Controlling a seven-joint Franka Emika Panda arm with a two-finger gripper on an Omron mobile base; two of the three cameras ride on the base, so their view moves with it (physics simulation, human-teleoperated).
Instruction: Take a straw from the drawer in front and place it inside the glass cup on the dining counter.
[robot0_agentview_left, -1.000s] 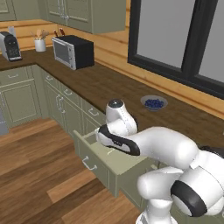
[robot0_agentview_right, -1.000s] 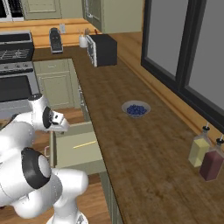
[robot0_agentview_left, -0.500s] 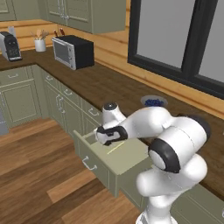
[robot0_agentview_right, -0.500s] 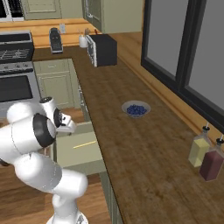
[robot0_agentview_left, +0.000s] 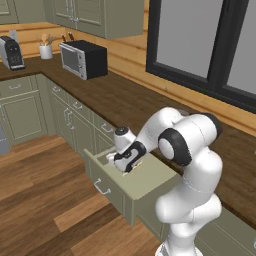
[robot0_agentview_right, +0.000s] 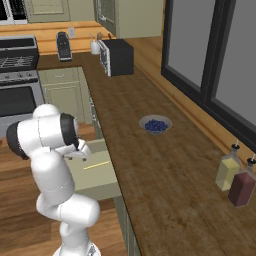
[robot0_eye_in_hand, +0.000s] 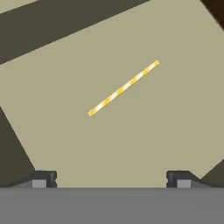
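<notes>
The arm is folding in tighter than a moment ago, elbow now swinging high over the open drawer (robot0_agentview_left: 131, 186) while the tool (robot0_agentview_left: 121, 161) is dipping lower into it. The tool's fingers (robot0_eye_in_hand: 43, 179) are standing spread wide, pinching nothing. Below them the straw (robot0_eye_in_hand: 123, 88) is lying flat on the pale drawer floor, one straw, well apart from both fingertips; in the right base view it is showing as a thin yellow line (robot0_agentview_right: 96, 165) just beside the arm.

The drawer is hanging out from under a long dark wood bench (robot0_agentview_right: 165, 170) over sage-green cabinets, plank floor below, and big dark-framed windows running along the wall. On the bench: one grey bowl of blueberries (robot0_agentview_right: 155, 124), two bottles (robot0_agentview_right: 228, 171) near the right edge, one black microwave (robot0_agentview_left: 83, 59), one coffee machine (robot0_agentview_left: 11, 53) and one utensil holder (robot0_agentview_left: 45, 51).
</notes>
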